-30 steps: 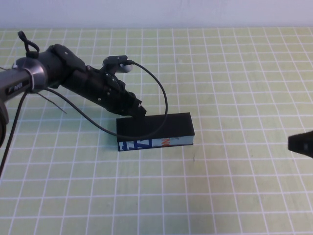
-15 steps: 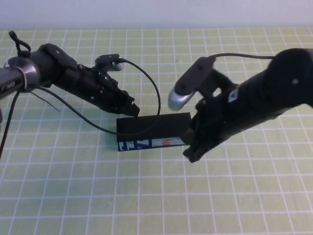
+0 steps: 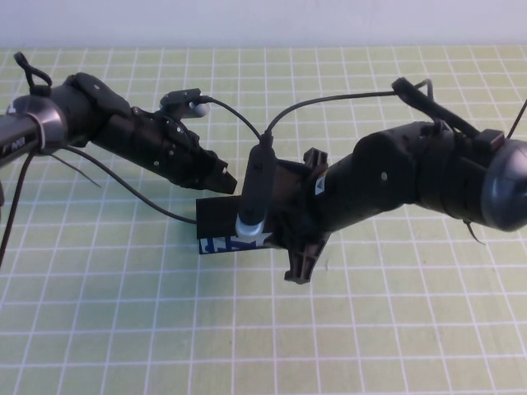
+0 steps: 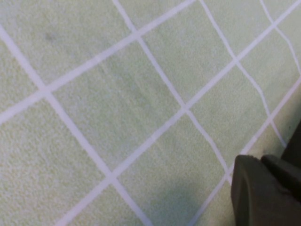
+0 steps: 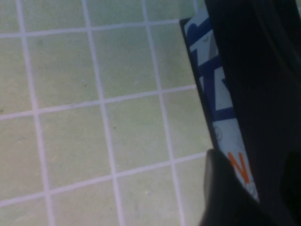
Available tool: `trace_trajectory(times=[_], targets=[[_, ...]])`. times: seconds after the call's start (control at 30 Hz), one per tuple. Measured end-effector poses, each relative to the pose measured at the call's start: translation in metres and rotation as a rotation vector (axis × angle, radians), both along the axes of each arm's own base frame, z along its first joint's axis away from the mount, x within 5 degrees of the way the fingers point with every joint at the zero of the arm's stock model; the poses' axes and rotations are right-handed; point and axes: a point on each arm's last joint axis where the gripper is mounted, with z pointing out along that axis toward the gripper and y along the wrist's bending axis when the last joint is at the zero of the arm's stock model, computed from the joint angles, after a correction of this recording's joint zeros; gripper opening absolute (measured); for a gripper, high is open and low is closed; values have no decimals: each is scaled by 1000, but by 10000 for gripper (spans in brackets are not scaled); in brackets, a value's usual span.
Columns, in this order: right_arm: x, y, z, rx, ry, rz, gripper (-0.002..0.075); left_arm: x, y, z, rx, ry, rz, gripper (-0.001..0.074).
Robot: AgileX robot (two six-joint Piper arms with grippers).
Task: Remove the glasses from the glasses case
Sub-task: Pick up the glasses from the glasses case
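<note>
The glasses case (image 3: 221,222), black with a light-blue printed side, lies flat and closed mid-table.

surface: pale green mat (image 3: 395,329) with white grid lines | extent: covers the whole table in view | backdrop: plain light wall (image 3: 263,20) along the mat's far edge
</note>
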Motion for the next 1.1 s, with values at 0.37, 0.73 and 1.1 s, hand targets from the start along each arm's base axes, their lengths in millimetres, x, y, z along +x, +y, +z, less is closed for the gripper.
trace_trajectory(times=[0.37,0.73,1.1], targets=[[10,6,-17,-30,-73,60,272,0,0,0,-5,1,3,-4],[20,11,-27,-13,-131,45,272,0,0,0,-5,1,3,-4],[22,12,-38,-36,-127,54,272,1,0,-7,-2,16,3,-4]])
